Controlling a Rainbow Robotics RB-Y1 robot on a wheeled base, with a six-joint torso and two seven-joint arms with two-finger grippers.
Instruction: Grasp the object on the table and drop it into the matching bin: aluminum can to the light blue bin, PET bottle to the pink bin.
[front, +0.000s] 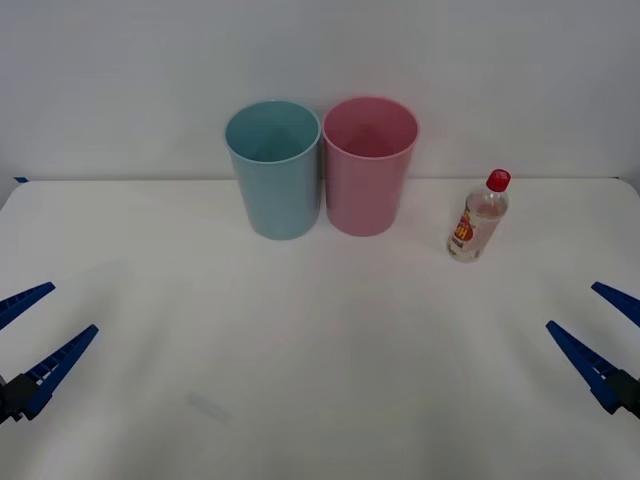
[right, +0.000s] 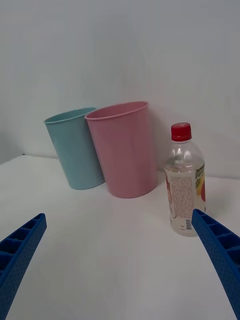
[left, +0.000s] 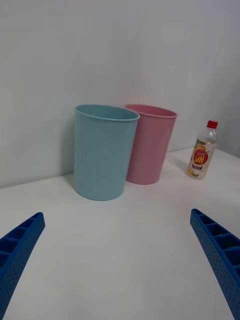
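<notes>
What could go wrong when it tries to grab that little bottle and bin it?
The bottle stands upright and narrow, so the open right gripper might tip it over. The pink bin and blue bin stand side by side, so a drop could land in the wrong one.

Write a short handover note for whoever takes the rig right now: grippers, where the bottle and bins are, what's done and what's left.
Left gripper: open, holding nothing, raised above the table's near left edge.
Right gripper: open, holding nothing, at the near right edge.
PET bottle: upright on the table, to the right of the pink bin, apart from it.
Light blue bin: just left of the pink bin, side by side.
Done: nothing yet.
Left: grasp the bottle, probably with the nearer right gripper, and drop it into the pink bin.
</notes>
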